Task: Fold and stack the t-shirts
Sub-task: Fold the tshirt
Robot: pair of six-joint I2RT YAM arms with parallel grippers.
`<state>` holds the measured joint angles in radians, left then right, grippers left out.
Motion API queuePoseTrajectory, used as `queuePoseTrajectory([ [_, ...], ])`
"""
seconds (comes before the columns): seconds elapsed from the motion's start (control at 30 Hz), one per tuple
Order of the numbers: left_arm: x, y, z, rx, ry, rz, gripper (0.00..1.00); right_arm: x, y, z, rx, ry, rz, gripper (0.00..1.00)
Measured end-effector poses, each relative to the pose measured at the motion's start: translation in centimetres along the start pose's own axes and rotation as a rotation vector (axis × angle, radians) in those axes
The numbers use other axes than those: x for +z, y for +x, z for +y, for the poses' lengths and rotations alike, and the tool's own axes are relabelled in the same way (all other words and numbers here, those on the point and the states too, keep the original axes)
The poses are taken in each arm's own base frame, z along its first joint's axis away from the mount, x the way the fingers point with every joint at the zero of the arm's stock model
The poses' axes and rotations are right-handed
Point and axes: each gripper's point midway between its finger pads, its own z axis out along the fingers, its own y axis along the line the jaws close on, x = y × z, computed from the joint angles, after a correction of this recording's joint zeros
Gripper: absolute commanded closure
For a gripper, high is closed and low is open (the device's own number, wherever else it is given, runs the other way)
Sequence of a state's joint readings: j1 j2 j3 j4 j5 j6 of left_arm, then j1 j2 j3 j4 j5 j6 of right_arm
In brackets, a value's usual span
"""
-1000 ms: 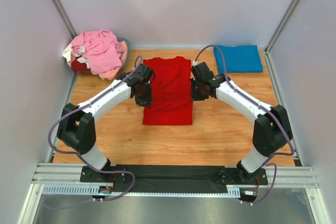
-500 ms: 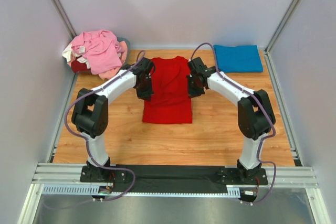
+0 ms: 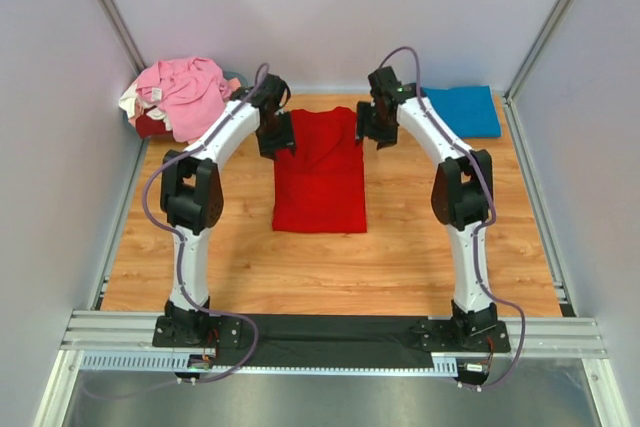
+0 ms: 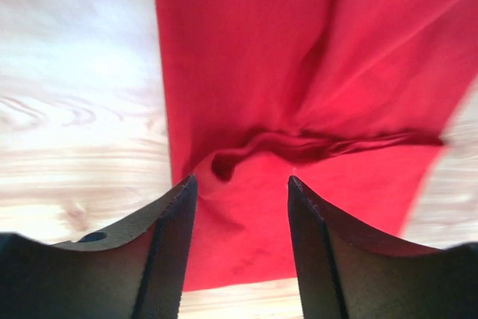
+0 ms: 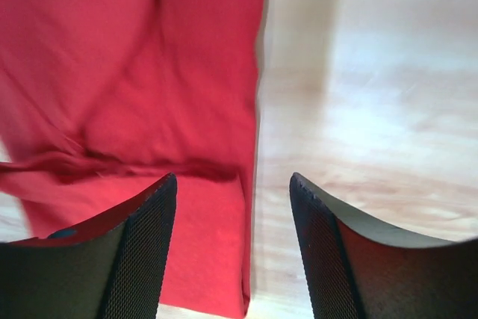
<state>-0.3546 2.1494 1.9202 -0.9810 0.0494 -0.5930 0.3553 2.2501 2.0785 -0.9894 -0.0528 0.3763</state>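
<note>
From above, the red t-shirt lies as a long strip on the table, with the blue t-shirt folded at the far right. Left wrist: the left pincer gapes, released, over rumpled red cloth. Right wrist: the right pincer, also released, straddles the shirt's edge.

The red shirt at the middle of the desk is plain bright red with no print. At two o'clock lies a blue shirt, plain and solid. At ten o'clock the pink shirts are light pink, with cream and dark red cloth showing at the heap's edge. The desk is warm orange-brown wood with visible grain. The left arm and right arm are white with black joints. The left claw and right claw are black and finely cross-hatched.
</note>
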Motion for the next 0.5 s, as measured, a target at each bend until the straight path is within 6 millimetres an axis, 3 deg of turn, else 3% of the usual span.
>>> queuePoseTrajectory([
  [0.1,-3.1,-3.4,-0.6,-0.016,0.042,-0.095,0.38,-3.0,-3.6,-0.4,0.023,-0.023,-0.092,0.36],
  [0.13,-4.1,-3.9,-0.6,-0.016,0.049,-0.122,0.37,-4.3,-4.1,-0.7,0.029,-0.028,-0.115,0.36],
  [0.2,-5.9,-4.0,-0.4,-0.006,0.051,-0.159,0.37,-6.2,-3.2,-1.0,0.034,-0.051,-0.128,0.38],
  [0.27,-7.5,-2.6,-0.4,0.016,0.059,-0.177,0.39,-8.0,0.1,-0.9,0.026,-0.09,-0.098,0.46],
  [0.33,-8.4,0.4,-0.3,0.048,0.071,-0.163,0.39,-9.1,4.2,0.1,0.004,-0.156,-0.05,0.59],
  [0.37,-8.5,1.6,-0.3,0.064,0.084,-0.16,0.4,-9.4,6.4,0.8,-0.011,-0.197,-0.019,0.78],
  [0.47,-7.5,7.1,-0.6,0.118,0.142,-0.093,0.41,-9.3,11.2,3.5,-0.049,-0.337,0.063,0.97],
  [0.5,-6.9,8.9,-0.7,0.133,0.166,-0.062,0.42,-9.0,12.8,4.3,-0.059,-0.386,0.098,0.99],
])
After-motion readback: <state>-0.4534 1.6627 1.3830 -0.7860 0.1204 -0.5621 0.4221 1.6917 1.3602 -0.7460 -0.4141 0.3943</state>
